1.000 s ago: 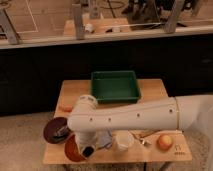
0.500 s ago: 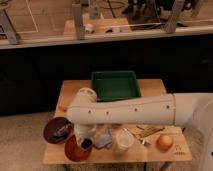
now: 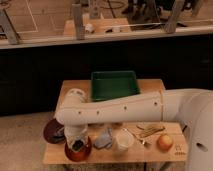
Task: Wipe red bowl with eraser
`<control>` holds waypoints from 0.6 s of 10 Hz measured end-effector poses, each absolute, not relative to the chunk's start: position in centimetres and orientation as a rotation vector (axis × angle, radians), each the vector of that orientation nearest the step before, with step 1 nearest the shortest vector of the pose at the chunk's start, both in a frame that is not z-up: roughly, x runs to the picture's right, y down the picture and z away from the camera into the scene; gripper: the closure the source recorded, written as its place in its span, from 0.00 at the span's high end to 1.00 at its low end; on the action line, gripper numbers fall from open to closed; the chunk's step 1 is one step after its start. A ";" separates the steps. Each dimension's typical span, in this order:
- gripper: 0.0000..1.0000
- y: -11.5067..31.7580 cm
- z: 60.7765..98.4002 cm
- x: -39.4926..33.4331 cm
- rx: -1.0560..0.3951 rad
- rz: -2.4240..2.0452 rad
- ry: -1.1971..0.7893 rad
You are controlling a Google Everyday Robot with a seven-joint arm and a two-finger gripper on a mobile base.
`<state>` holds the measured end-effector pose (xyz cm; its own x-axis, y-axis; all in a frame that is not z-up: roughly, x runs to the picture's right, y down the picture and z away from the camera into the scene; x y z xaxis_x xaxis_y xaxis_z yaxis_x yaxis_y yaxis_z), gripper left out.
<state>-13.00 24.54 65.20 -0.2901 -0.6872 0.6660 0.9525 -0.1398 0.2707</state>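
Observation:
The red bowl (image 3: 78, 152) sits at the table's front left corner, its rim showing around my gripper. My gripper (image 3: 77, 144) points straight down towards the bowl from the bent wrist above it. It is shut on a small dark block, the eraser (image 3: 77, 146), which is held above the bowl. The white arm stretches in from the right across the middle of the table and hides part of the bowl's far side.
A maroon dish (image 3: 52, 131) lies just left of the bowl. A blue-grey sponge (image 3: 103, 139), a white cup (image 3: 122, 141), some utensils (image 3: 148, 132) and an orange fruit (image 3: 164, 142) line the front. A green tray (image 3: 115, 84) stands at the back of the wooden table (image 3: 67, 90).
The wrist has shifted slightly to the left over the red bowl, and the gripper stays above the bowl with the eraser. The other things have not moved.

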 end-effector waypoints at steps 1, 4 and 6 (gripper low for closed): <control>0.15 25.4 64.5 -13.1 -0.462 -1.729 -0.808; 0.15 27.0 63.3 -11.9 -0.483 -1.735 -0.817; 0.15 27.6 62.8 -10.0 -0.505 -1.723 -0.806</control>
